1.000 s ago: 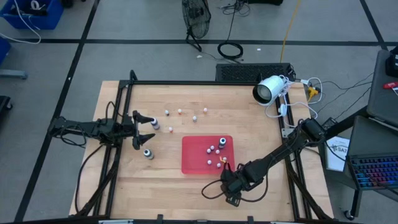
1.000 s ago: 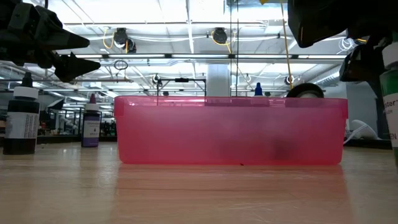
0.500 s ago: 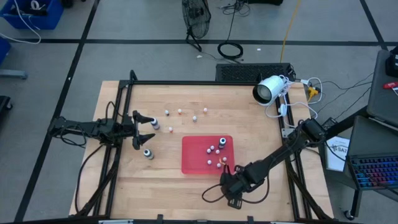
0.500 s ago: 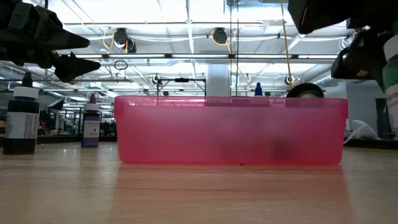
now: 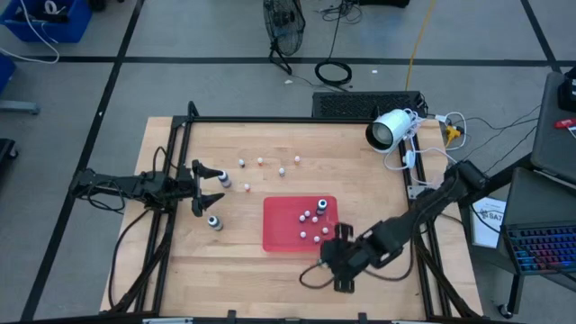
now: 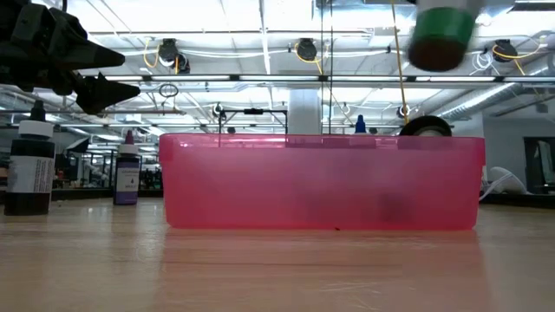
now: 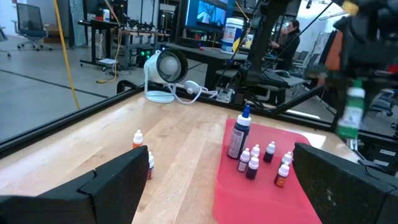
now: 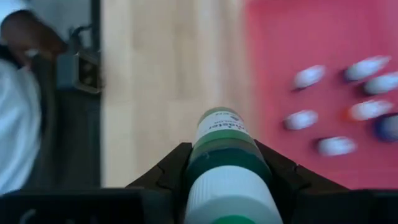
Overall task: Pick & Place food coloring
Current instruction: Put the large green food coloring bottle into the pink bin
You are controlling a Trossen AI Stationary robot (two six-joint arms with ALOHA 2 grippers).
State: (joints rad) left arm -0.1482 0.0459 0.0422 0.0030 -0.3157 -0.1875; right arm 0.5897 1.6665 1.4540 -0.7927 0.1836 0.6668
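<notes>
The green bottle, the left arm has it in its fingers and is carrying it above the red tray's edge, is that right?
Not the left arm. The high view shows the right gripper at the red tray; the right wrist view shows its fingers shut on the green bottle. The left gripper is open, away from the tray.

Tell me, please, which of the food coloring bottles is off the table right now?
The green bottle, clamped in the right claw by the red tray; every other bottle stands on the wood or inside that tray.
</notes>
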